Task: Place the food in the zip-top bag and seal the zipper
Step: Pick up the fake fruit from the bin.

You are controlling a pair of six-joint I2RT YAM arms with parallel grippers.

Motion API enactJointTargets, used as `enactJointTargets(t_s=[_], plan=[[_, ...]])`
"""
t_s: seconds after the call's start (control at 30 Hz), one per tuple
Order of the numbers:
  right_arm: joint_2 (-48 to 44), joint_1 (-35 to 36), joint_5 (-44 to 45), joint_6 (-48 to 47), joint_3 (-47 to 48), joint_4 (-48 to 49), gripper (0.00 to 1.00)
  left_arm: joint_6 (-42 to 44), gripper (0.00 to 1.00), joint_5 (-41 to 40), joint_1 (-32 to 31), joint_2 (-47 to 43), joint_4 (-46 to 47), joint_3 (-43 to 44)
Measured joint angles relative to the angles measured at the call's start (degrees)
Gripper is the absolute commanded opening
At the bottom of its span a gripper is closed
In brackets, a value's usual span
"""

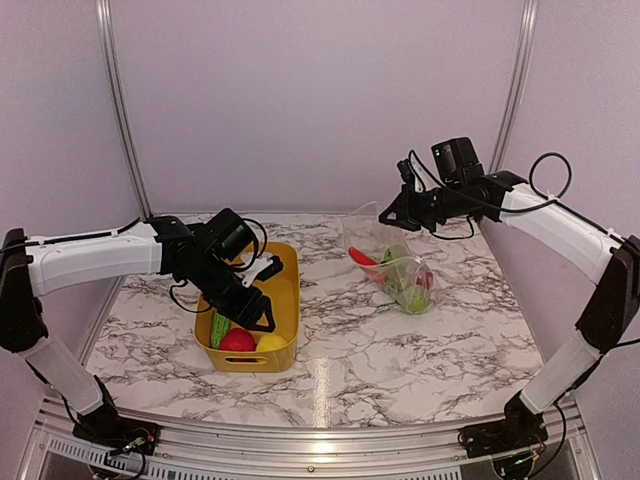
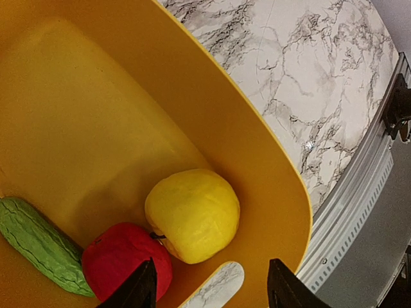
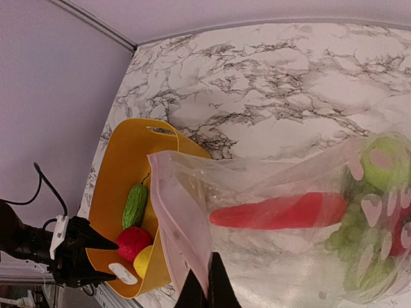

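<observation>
My left gripper (image 1: 262,310) (image 2: 209,285) is open inside the yellow tub (image 1: 287,300), just above a yellow lemon (image 2: 192,215) (image 1: 271,343) and a red apple (image 2: 125,269) (image 1: 237,340). A green cucumber (image 2: 42,247) (image 1: 219,328) lies beside them. My right gripper (image 1: 390,215) (image 3: 206,285) is shut on the mouth edge of the zip-top bag (image 1: 395,265) (image 3: 270,224), beside the pale zipper (image 3: 173,218), and holds it lifted. The bag holds a red carrot-shaped piece (image 3: 279,210) (image 1: 362,256), green grapes (image 3: 350,231), a green piece (image 3: 382,160) and something red (image 1: 426,279).
The tub's near end has a slot handle (image 2: 212,285). The marble table (image 1: 340,360) ends at a metal rail (image 1: 320,440) at the front. Purple walls (image 1: 320,90) stand at the back and sides.
</observation>
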Motion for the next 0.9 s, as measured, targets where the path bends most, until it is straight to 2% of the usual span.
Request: enactJointTargets(t_s=[0.33, 0.4, 0.47, 0.8, 0.9], plan=[[0.0, 0.0, 0.0, 0.0, -0.2, 0.1, 0.0, 3.4, 0.67, -0.8, -0.4, 5.3, 4.2, -3.9], [-0.1, 0.0, 0.0, 0.0, -0.4, 0.1, 0.0, 4.0, 0.75, -0.8, -0.7, 6.4, 5.1, -4.2], [-0.1, 0.0, 0.0, 0.0, -0.5, 0.1, 0.0, 4.7, 0.77, -1.0, -1.2, 7.4, 6.2, -4.3], [-0.2, 0.0, 0.0, 0.0, -0.9, 0.1, 0.0, 6.9, 0.54, -2.4, -2.2, 9.6, 9.2, -4.4], [-0.2, 0.0, 0.0, 0.0, -0.9, 0.1, 0.0, 6.9, 0.51, -3.3, -2.1, 9.3, 9.2, -4.4]])
